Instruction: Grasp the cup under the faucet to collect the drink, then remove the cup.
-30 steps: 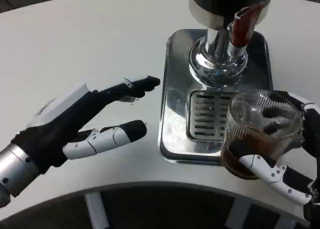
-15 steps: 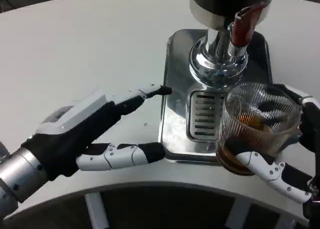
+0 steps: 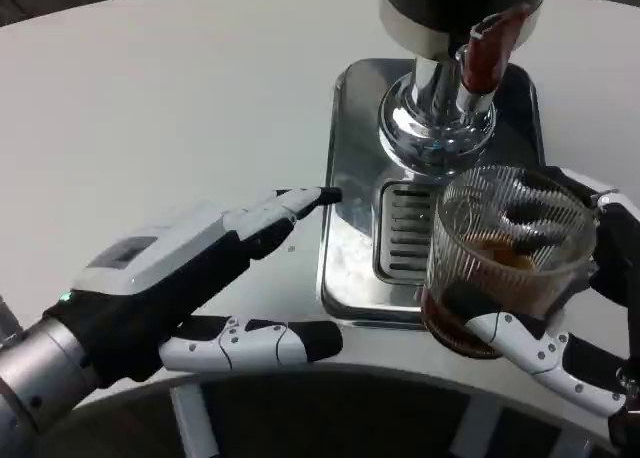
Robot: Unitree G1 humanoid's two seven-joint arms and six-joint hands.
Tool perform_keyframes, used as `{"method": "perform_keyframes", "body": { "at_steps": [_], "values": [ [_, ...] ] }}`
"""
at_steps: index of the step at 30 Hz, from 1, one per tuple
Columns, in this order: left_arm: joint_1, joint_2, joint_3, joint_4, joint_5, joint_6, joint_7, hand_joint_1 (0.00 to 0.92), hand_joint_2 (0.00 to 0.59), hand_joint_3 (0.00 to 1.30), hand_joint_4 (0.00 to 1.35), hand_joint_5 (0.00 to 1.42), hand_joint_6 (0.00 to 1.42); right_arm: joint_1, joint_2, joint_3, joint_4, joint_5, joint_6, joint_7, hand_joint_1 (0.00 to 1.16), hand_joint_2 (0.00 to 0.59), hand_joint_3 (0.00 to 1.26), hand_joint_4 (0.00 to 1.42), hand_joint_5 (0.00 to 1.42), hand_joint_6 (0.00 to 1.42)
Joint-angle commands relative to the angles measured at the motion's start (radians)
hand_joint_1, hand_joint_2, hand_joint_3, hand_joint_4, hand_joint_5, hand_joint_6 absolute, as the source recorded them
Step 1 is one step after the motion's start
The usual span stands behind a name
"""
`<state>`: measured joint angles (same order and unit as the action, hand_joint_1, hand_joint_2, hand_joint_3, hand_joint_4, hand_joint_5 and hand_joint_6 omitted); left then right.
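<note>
The ribbed glass cup [image 3: 507, 250] sits at about four o'clock in the head view, gripped by the right hand [image 3: 560, 323], whose fingers wrap its far side and whose thumb crosses its lower front wall. Dark drink fills its lower part, so collecting looks done. Over the last second the cup has slid a little toward nine o'clock; it now overlaps the front right corner of the steel drip tray [image 3: 352, 228] and part of the slotted grate [image 3: 400, 228]. Whether its base is touching the tray or lifted clear I cannot tell. The faucet [image 3: 438, 113] with its red-brown lever [image 3: 485, 48] stands at one o'clock, well back from the cup's rim, so the removal step seems under way rather than finished. The left hand [image 3: 190, 288], at eight o'clock, holds nothing, fingers apart; in that same second it has moved toward five o'clock, its upper fingertip now at the tray's left edge and its lower finger along the front edge of the white table [image 3: 150, 98]. That reach may be meant to steady the tray, and it narrows the free room beside the cup.
</note>
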<state>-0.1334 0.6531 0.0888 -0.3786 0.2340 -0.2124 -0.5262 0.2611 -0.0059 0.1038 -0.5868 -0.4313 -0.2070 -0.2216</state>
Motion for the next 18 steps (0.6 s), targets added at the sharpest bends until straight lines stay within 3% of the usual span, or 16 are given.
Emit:
{"method": "perform_keyframes", "body": {
  "at_steps": [1,18],
  "values": [
    [0.044,0.015,0.003,-0.044,0.024,0.028,-0.001,0.0,0.095,0.02,0.0,0.0,0.08,0.009,-0.001,0.003,-0.04,0.014,-0.059,0.001,0.87,0.173,0.81,0.92,1.16,1.0],
    [0.107,0.021,0.004,-0.171,0.037,0.091,-0.012,0.0,0.094,0.01,0.0,0.0,0.06,0.042,-0.013,0.011,-0.082,0.056,-0.082,0.044,0.87,0.172,0.81,0.95,1.18,1.03]
  ]
}}
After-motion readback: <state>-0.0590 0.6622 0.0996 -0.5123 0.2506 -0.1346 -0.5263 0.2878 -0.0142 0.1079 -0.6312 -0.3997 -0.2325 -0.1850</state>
